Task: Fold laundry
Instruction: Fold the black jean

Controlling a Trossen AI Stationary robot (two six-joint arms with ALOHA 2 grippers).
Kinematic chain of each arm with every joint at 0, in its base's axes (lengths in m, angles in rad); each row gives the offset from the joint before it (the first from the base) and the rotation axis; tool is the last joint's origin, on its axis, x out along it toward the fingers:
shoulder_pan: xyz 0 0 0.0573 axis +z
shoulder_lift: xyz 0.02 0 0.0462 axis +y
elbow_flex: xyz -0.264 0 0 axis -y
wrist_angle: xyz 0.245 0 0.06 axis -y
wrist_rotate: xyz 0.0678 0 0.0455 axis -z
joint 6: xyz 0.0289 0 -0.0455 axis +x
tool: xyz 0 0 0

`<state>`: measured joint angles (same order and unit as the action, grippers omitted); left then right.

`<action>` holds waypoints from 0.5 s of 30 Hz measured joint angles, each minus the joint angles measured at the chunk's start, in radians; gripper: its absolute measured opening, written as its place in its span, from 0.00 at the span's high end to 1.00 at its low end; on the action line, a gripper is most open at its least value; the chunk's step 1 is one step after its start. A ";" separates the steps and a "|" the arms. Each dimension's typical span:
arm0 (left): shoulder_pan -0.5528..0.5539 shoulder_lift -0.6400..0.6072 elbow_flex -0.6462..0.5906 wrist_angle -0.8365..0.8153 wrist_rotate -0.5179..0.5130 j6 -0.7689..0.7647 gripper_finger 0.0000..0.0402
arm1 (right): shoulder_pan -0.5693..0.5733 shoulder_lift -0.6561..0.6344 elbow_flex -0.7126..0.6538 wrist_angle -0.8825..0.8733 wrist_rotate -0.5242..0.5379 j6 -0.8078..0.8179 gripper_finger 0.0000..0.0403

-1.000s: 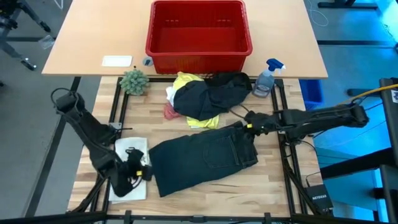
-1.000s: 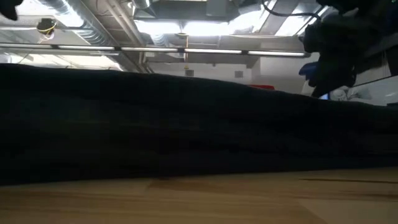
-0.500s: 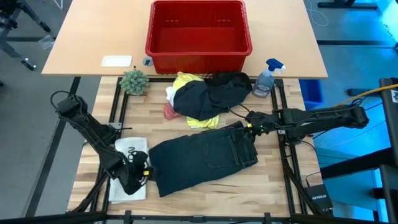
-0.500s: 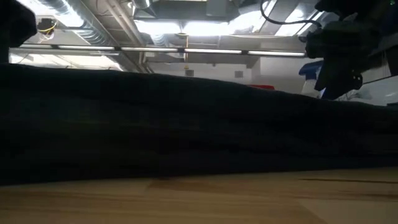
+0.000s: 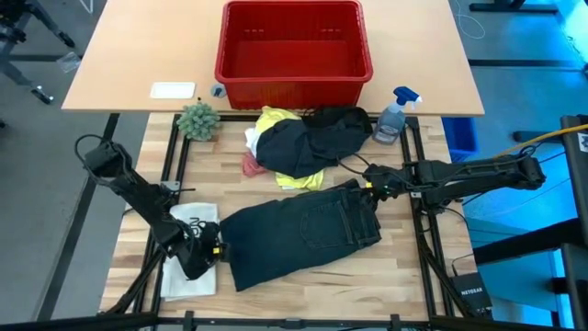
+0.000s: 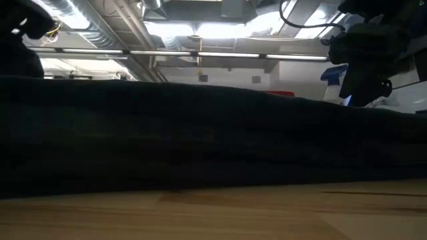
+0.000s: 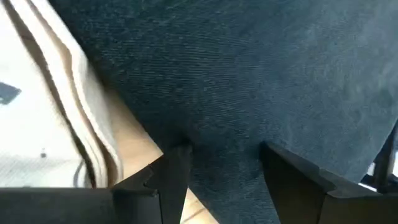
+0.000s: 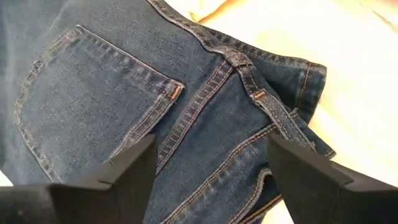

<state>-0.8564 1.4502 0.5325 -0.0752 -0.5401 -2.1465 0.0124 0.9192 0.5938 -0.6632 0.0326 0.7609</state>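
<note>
Folded dark trousers (image 5: 299, 233) lie between both grippers; beyond them, a black garment (image 5: 312, 138) heaped on the yellow T-shirt (image 5: 280, 124). Left gripper (image 7: 221, 168) and right gripper (image 8: 208, 165) gape empty over opposite ends; a shallow pinch could undo the fold

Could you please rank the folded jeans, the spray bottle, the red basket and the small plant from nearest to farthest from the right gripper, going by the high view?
From the right gripper:
1. Folded jeans, right beside it, at the waistband corner.
2. Spray bottle, farther back on the right.
3. Red basket, on the back table, centre.
4. Small plant, far back on the left.
</note>
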 joint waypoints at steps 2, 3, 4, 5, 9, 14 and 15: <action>-0.002 0.005 -0.024 0.048 0.005 -0.001 0.54 | 0.000 0.000 0.000 -0.018 -0.003 0.005 0.28; -0.003 0.005 -0.029 0.060 0.010 -0.001 0.54 | 0.000 0.000 0.000 -0.033 -0.010 0.014 0.28; -0.005 0.005 -0.031 0.064 0.016 -0.001 0.54 | 0.000 0.000 0.000 -0.047 -0.016 0.017 0.28; -0.011 0.002 -0.031 0.063 0.021 -0.001 0.54 | 0.000 0.000 0.000 -0.063 -0.025 0.017 0.28; -0.035 -0.017 -0.031 0.065 0.059 -0.018 0.54 | 0.000 -0.001 0.000 -0.105 -0.033 0.018 0.28; -0.049 -0.019 -0.030 0.026 0.166 -0.020 0.54 | 0.000 -0.001 0.000 -0.082 -0.023 0.018 0.28; -0.049 -0.019 -0.030 0.008 0.169 -0.023 0.54 | 0.000 -0.001 0.000 -0.075 -0.016 0.018 0.28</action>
<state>-0.9054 1.4311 0.5026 -0.0675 -0.3706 -2.1694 0.0124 0.9180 0.5938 -0.7383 0.0164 0.7784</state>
